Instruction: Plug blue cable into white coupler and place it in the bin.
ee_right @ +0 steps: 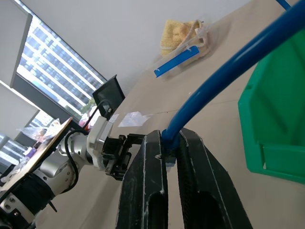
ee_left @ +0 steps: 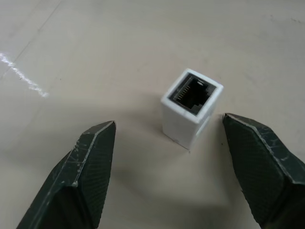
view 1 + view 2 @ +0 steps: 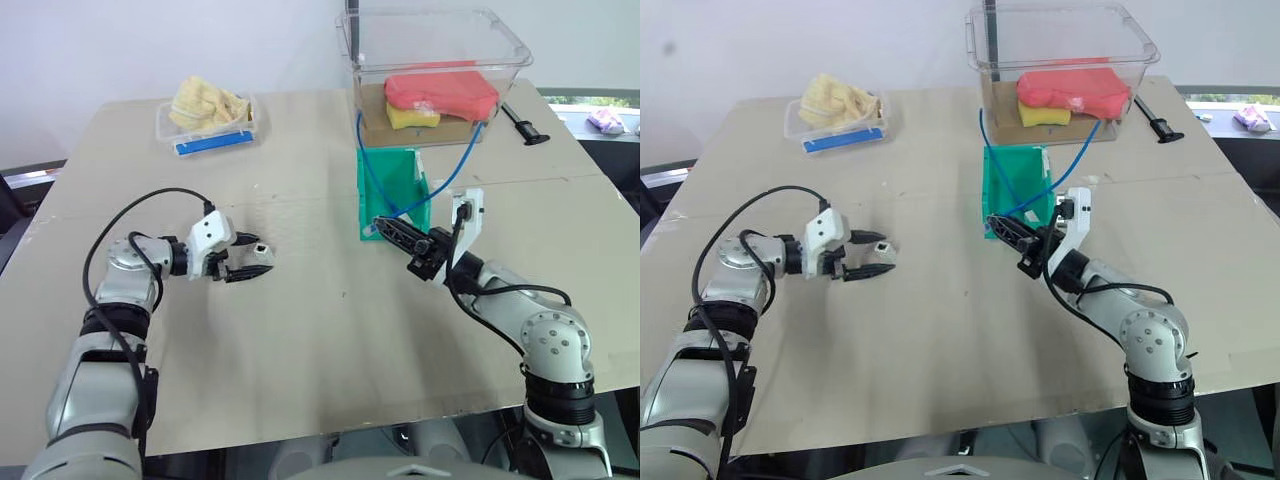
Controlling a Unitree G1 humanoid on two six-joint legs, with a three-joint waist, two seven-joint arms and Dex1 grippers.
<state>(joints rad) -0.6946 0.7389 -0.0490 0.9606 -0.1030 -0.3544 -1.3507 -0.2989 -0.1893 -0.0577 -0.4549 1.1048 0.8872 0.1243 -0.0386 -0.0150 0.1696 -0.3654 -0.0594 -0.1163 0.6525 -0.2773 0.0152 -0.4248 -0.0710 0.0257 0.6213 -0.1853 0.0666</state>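
The white coupler (image 2: 190, 109) stands on the table with its dark socket facing up, between the fingers of my left gripper (image 2: 168, 119) and with a gap on each side. That left gripper (image 3: 260, 258) is open and low over the table at the left. My right gripper (image 3: 385, 228) is shut on one end of the blue cable (image 3: 455, 172), just in front of the green bin (image 3: 395, 190). The cable loops up past the bin toward the clear tub. In the right wrist view the cable (image 1: 228, 71) leaves the shut fingers (image 1: 147, 171).
A big clear tub (image 3: 440, 40) with red and yellow items stands behind the bin. A shallow clear tray (image 3: 205, 125) with yellow cloth sits at the back left. A black tool (image 3: 525, 125) lies at the back right.
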